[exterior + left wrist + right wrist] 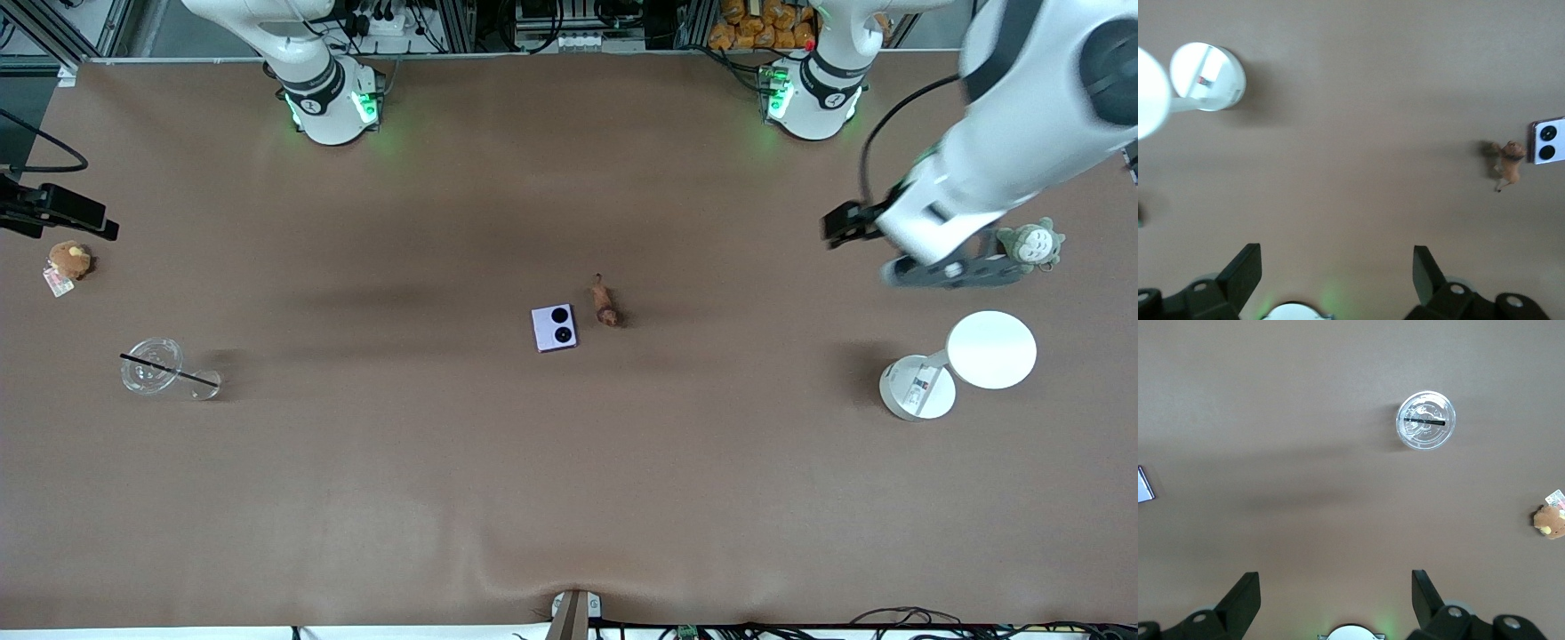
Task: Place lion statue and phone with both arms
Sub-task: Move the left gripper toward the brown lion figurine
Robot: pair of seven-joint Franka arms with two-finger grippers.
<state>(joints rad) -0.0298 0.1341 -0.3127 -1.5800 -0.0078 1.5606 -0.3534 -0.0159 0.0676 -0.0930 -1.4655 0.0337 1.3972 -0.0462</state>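
Observation:
The lion statue [606, 302] is a tiny reddish-brown figurine lying on the brown table near its middle. The pale lavender phone [554, 327] with two black camera circles lies just beside it, slightly nearer the front camera. Both show in the left wrist view, the lion [1509, 163] and the phone [1547, 141] at the edge. A corner of the phone [1143, 485] shows in the right wrist view. My left gripper [951, 271] [1337, 267] is open and empty, above the table's left-arm end. My right gripper [62, 212] [1335, 587] is open and empty, above the right-arm end.
A grey-green plush toy [1031, 244] and a white round stand [991, 349] [1208, 77] lie below the left gripper. A clear cup with a black straw [153, 365] [1425, 421] and a round brown plush with a tag [69, 260] [1549, 520] lie at the right arm's end.

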